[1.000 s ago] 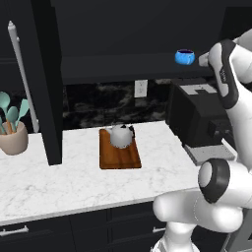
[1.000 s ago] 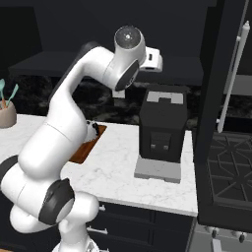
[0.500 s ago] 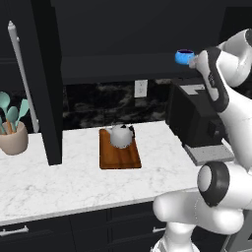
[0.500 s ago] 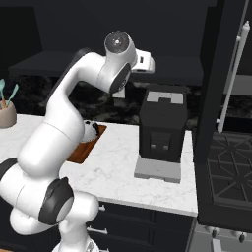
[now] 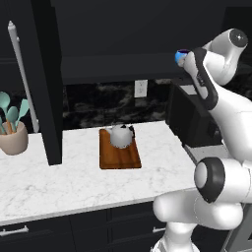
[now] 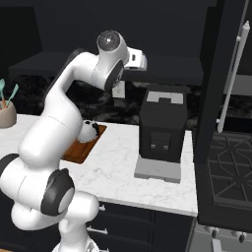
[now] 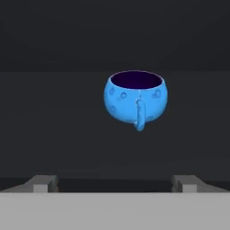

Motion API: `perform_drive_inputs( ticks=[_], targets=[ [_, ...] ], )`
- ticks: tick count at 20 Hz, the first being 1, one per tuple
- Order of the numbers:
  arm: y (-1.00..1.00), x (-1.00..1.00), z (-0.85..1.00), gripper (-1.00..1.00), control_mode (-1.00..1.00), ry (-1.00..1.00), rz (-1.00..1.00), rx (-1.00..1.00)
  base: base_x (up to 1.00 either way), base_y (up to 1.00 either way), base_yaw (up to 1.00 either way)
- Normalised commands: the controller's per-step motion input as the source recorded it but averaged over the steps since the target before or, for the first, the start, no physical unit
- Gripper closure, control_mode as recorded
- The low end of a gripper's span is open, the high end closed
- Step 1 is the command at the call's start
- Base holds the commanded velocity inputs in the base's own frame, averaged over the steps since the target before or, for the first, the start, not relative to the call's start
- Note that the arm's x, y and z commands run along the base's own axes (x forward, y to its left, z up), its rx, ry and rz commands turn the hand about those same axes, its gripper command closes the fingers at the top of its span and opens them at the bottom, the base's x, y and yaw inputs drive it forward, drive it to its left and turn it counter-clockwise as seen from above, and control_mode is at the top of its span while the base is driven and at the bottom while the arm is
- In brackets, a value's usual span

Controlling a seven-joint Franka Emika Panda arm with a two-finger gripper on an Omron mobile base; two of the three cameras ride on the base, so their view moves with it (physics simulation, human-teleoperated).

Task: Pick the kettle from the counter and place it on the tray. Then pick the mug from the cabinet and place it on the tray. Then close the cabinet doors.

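The kettle (image 5: 121,136) is seated on the tray (image 5: 119,155). The mug (image 7: 136,100) is faced by the gripper (image 7: 115,183), fingers spread wide and empty.

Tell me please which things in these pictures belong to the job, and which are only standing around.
Belong to the job:
kettle, already on the tray
mug on the cabinet shelf
cabinet doors, open
gripper, open, facing the mug
counter

Only standing around:
coffee machine
utensil pot
wall outlet

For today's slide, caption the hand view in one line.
Open gripper faces the blue mug, handle toward it.
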Motion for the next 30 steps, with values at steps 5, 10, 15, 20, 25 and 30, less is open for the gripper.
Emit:
perform_drive_inputs(
  ticks=[5,10,15,20,25,30],
  targets=[
    [0.07,0.23,0.01,-1.0,-1.0,0.0,0.0,0.0,0.0,0.0,0.0],
    [-0.1,0.16,0.0,-1.0,-1.0,0.0,0.0,0.0,0.0,0.0,0.0],
    [-0.05,0.24,0.0,-1.0,-1.0,0.0,0.0,0.0,0.0,0.0,0.0],
    [-0.09,0.19,0.0,-1.0,-1.0,-0.02,0.0,0.0,0.0,0.0,0.0],
    [-0.24,0.16,0.0,-1.0,-1.0,-0.06,0.0,0.0,0.0,0.0,0.0],
    [-0.1,0.22,0.0,-1.0,-1.0,-0.03,0.0,0.0,0.0,0.0,0.0]
  ],
)
